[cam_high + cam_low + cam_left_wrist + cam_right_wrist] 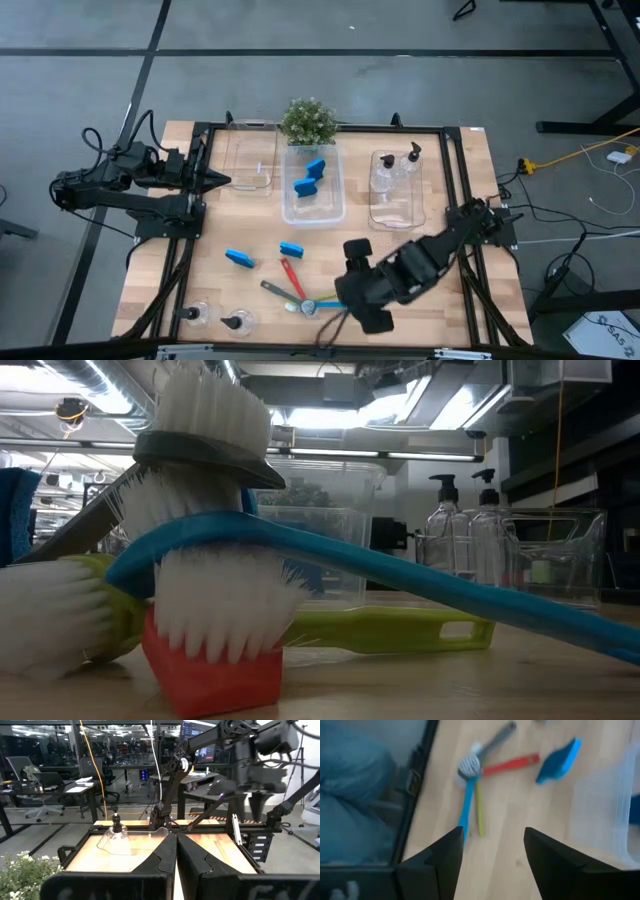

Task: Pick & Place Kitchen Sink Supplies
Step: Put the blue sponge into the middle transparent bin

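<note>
While open, right end effector [490, 855] above brushes [472, 780]

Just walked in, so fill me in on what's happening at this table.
The robot is sorting sink supplies into clear bins. The right gripper hovers with open fingers over the four brushes piled near the front edge, holding nothing. The left gripper waits, shut and empty, by the left bin. Two sponges already lie in the middle bin and two bottles in the right bin. Two more sponges and two more bottles remain on the table.
</note>
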Available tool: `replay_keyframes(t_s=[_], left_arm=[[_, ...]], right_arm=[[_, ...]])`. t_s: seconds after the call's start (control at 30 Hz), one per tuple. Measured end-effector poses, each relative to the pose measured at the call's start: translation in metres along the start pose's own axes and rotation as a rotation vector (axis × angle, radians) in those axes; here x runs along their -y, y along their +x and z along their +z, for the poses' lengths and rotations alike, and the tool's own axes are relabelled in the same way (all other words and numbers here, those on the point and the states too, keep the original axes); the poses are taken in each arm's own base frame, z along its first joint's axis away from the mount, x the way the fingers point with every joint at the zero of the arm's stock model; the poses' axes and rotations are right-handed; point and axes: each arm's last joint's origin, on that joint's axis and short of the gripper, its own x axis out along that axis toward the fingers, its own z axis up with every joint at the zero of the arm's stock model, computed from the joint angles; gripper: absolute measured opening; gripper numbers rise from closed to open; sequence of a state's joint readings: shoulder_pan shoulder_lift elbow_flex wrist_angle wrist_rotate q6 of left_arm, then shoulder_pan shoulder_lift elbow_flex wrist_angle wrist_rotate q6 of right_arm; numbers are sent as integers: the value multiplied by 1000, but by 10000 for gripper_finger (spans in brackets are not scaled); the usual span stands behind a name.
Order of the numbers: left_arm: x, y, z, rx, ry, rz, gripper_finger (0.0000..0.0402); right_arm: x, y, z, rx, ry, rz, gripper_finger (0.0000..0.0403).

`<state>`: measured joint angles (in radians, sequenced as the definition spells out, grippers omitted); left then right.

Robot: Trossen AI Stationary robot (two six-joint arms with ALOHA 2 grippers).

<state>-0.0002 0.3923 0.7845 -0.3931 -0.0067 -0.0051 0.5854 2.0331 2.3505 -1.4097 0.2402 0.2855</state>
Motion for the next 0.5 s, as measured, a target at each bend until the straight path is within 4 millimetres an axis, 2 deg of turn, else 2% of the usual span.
replay_keyframes(t_s=[0.13, 0.2, 0.3, 0.5], left_arm=[[0, 0, 0, 0, 0, 0, 6], [0, 0, 0, 0, 0, 0, 6], [0, 0, 0, 0, 0, 0, 6], [0, 0, 0, 1, 0, 0, 6]], right_arm=[[-14, 2, 3, 82, -13, -68, 209], [-19, 10, 5, 98, -18, -122, 209], [-23, 29, 9, 104, -20, -192, 209], [-26, 80, 19, 126, -9, -354, 209]])
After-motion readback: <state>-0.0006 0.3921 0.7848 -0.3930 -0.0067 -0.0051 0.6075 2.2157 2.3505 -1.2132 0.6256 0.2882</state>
